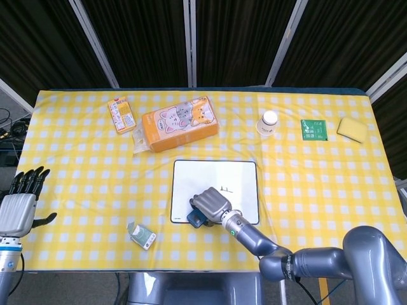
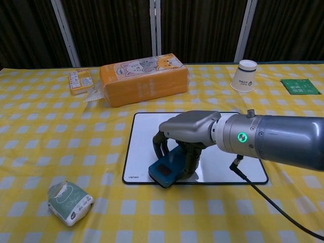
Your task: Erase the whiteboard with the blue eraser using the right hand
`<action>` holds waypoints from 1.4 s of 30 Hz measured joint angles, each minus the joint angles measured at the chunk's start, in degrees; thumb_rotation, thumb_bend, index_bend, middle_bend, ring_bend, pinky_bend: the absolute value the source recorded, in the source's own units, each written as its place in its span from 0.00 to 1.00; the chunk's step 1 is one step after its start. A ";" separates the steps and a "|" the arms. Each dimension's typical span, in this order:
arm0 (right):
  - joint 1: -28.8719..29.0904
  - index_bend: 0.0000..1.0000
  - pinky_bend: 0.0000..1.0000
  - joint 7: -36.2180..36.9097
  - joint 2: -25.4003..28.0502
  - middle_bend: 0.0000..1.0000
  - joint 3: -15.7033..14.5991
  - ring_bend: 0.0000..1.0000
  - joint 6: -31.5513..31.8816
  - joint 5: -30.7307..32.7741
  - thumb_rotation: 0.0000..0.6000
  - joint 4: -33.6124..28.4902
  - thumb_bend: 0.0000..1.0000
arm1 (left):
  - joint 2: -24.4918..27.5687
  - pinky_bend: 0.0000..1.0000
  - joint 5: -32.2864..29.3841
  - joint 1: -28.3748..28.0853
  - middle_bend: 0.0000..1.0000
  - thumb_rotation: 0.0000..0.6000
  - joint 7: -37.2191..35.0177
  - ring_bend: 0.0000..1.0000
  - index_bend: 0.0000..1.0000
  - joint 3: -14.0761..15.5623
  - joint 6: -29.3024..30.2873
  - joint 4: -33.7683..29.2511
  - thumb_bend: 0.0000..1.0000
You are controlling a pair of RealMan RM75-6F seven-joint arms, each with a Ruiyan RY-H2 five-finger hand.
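Observation:
The whiteboard [image 1: 216,180] [image 2: 151,130] lies flat in the middle of the yellow checked table, with small black marks [image 1: 225,189] in its middle in the head view. My right hand [image 1: 211,204] [image 2: 188,129] grips the blue eraser [image 1: 195,218] [image 2: 166,171] from above, fingers curled around it. The eraser sits at the board's near left corner and overhangs its front edge. My left hand [image 1: 18,204] hovers open off the table's left edge, out of the chest view.
An orange cat-print tissue pack [image 1: 179,122] [image 2: 144,78] lies behind the board. A paper cup [image 1: 268,122] [image 2: 244,75], green card [image 1: 313,129] [image 2: 299,86] and yellow sponge [image 1: 352,128] sit back right. A small snack box [image 1: 121,115] [image 2: 80,81] is back left, a green-white packet [image 1: 142,235] [image 2: 70,202] front left.

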 measured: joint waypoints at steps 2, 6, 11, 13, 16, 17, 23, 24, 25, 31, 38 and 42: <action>0.08 0.86 0.77 0.06 -0.08 0.73 0.02 0.75 0.11 0.21 1.00 0.56 0.53 | 0.00 0.00 -0.05 0.00 0.00 1.00 0.00 0.00 0.00 0.03 -0.08 0.06 0.11; -0.05 0.86 0.77 0.81 -0.01 0.73 0.17 0.75 0.37 0.76 1.00 2.34 0.53 | -0.07 0.00 -0.16 -0.02 0.00 1.00 0.07 0.00 0.00 0.02 -0.16 0.13 0.11; -0.76 0.86 0.77 2.60 0.09 0.74 0.21 0.75 0.72 0.79 1.00 5.36 0.54 | -0.07 0.00 -0.08 -0.01 0.00 1.00 0.18 0.00 0.00 0.04 -0.09 -0.02 0.11; -1.30 0.86 0.77 3.49 0.34 0.74 0.19 0.75 1.00 0.56 1.00 6.52 0.54 | -0.07 0.00 -0.06 -0.02 0.00 1.00 0.20 0.00 0.00 0.06 -0.11 -0.04 0.11; -1.74 0.86 0.77 4.04 0.79 0.74 0.27 0.75 1.28 0.47 1.00 7.29 0.54 | -0.11 0.00 -0.09 -0.10 0.00 1.00 0.27 0.00 0.00 0.05 -0.24 -0.02 0.11; -1.88 0.86 0.77 4.23 1.01 0.74 0.35 0.75 1.36 0.58 1.00 7.55 0.54 | -0.12 0.00 -0.09 -0.11 0.00 1.00 0.33 0.00 0.00 0.04 -0.24 -0.02 0.11; -2.60 0.86 0.77 4.75 2.04 0.74 0.73 0.75 1.61 2.03 1.00 9.31 0.54 | -0.10 0.00 -0.03 -0.09 0.00 1.00 0.17 0.00 0.00 0.03 -0.12 0.01 0.11; -2.82 0.86 0.77 4.86 2.25 0.74 0.79 0.75 1.64 2.41 1.00 9.54 0.54 | -0.10 0.00 0.02 -0.09 0.00 1.00 0.12 0.00 0.00 0.05 -0.12 0.01 0.11; -2.98 0.86 0.77 4.97 2.42 0.74 0.82 0.75 1.66 2.60 1.00 9.67 0.54 | -0.10 0.00 0.07 -0.09 0.00 1.00 0.12 0.00 0.00 0.06 -0.10 0.01 0.11; -3.50 0.86 0.77 5.82 2.86 0.74 0.89 0.75 1.64 1.85 1.00 8.79 0.54 | -0.13 0.00 0.22 -0.14 0.00 1.00 0.38 0.00 0.00 0.10 -0.04 -0.19 0.11; -3.26 0.86 0.77 6.56 2.00 0.74 0.94 0.75 1.04 -0.12 1.00 6.00 0.54 | -0.05 0.00 0.46 -0.16 0.00 1.00 0.42 0.00 0.00 0.12 0.13 -0.45 0.11; -2.99 0.86 0.77 6.18 1.37 0.74 0.74 0.75 1.04 -0.78 1.00 4.71 0.54 | 0.00 0.00 0.48 -0.15 0.00 1.00 0.24 0.00 0.00 0.10 0.16 -0.39 0.11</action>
